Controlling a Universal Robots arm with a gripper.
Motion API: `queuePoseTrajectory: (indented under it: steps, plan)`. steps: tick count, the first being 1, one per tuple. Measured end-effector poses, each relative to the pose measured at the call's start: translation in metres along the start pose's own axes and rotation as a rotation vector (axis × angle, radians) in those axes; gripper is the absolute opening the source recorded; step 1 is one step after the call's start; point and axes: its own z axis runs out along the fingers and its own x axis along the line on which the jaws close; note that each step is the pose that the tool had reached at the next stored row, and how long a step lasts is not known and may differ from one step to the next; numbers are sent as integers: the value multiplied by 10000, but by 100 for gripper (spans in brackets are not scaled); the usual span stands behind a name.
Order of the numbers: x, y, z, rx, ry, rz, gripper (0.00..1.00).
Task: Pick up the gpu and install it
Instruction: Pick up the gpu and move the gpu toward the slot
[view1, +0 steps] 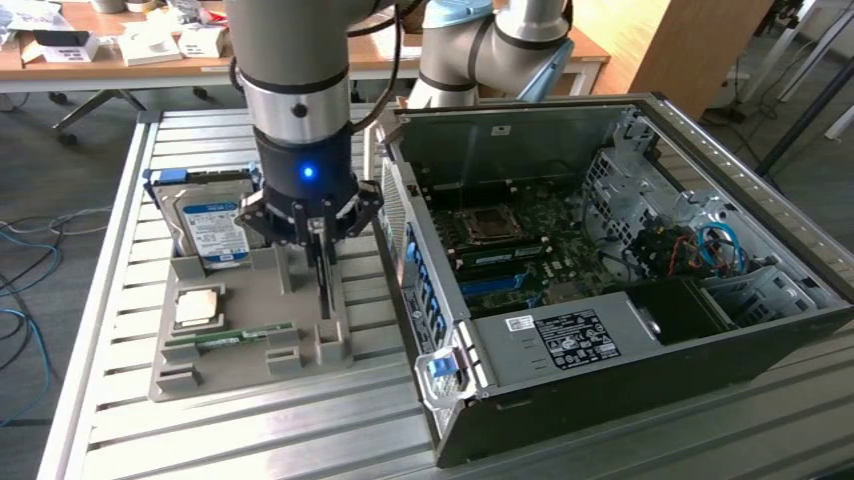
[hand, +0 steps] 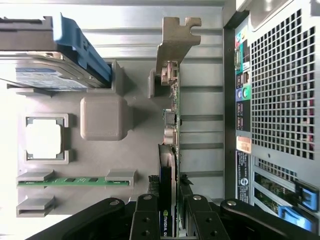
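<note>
The claw (hand: 170, 224) is being pressed together on the gpu (hand: 168, 170). Its black fingers (hand: 145, 222) are being held against both faces of the card, and the dark cooler block is being pinched between them.

In the exterior view the claw (view1: 315, 232) is being held low and pointing straight down. The gpu (view1: 324, 290) is being seen beneath it as a thin dark upright blade. The card is being kept on edge just above the grey holder tray (view1: 254, 372), along the tray's side nearest the computer case (view1: 627, 300). Its silver end bracket is being shown at the end away from the fingers.

Other parts are being carried in the same tray:
- a hard drive (view1: 214, 225) with a blue-white label, standing tilted at the far end
- a square processor chip (view1: 198, 305) in its recess
- a narrow green memory stick (view1: 247, 335) lying flat in its cradle

The tray is being supported on the slatted metal bench (view1: 200, 440), at the exterior view's left. Just beside it, at the exterior view's right, the case is being kept on its side with its panel off, and its motherboard (view1: 521, 240) is being exposed.
</note>
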Motion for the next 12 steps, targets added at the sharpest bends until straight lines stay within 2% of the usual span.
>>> queuePoseTrajectory:
  steps: [12]
  plan:
    - [-7,15,-307,0,0,0,27]
